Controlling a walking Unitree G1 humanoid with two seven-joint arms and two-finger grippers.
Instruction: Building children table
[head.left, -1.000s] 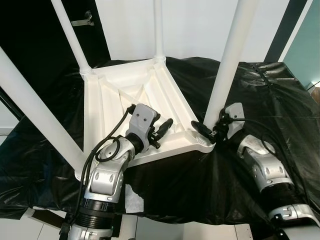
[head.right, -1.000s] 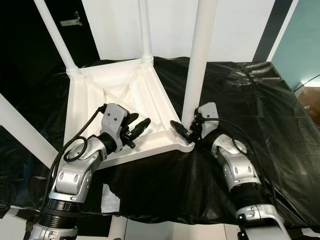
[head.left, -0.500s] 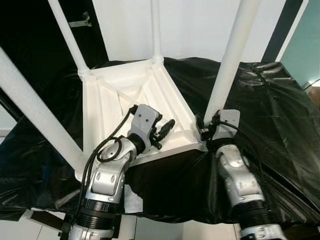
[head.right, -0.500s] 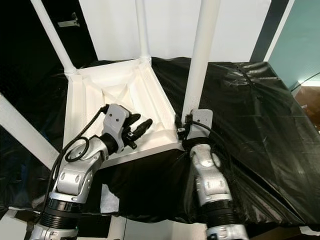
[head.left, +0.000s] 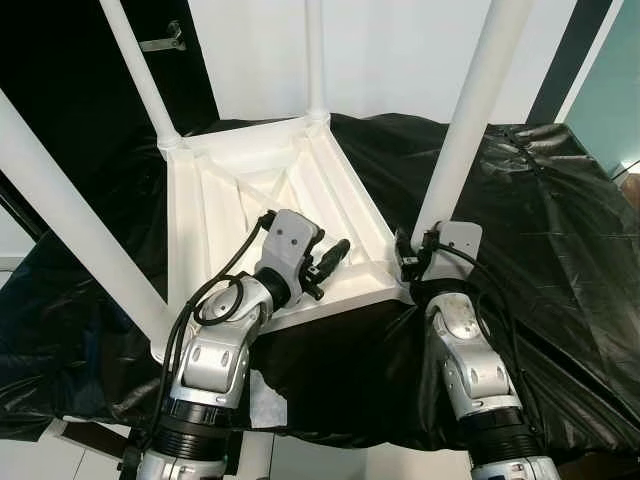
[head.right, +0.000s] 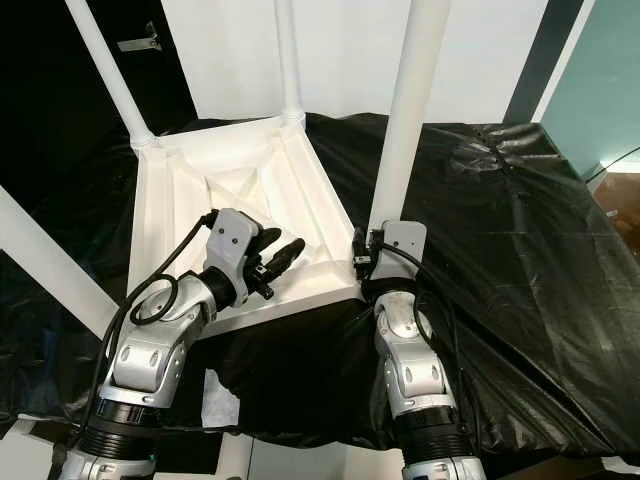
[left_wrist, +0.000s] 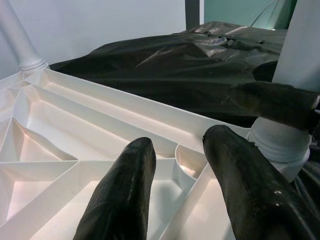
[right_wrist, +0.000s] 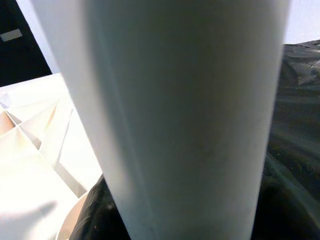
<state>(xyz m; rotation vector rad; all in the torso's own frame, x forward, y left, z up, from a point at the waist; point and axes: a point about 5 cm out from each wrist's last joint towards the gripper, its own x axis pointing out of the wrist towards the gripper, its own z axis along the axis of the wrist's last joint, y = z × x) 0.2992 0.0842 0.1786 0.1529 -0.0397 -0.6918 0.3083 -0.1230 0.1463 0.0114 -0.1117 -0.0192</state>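
The near-right leg (head.left: 470, 130), clasped by the right gripper (head.left: 412, 262), could be cross-threaded if tilted; the left gripper (head.left: 332, 256) rests parted, empty.

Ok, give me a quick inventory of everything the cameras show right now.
Table top: one, white, upside down on the black sheet, ribbed underside up.
Table legs: four, white, standing up from the table top's corners.
Black sheet: one, black plastic, covering the work surface.
Wall bracket: one, grey metal, far left on the dark wall.
Left gripper: black fingers open, over the ribbed underside near the right front corner.
Right gripper: black fingers at the base of the right front leg, around it; the wrist view looks straight onto that leg.
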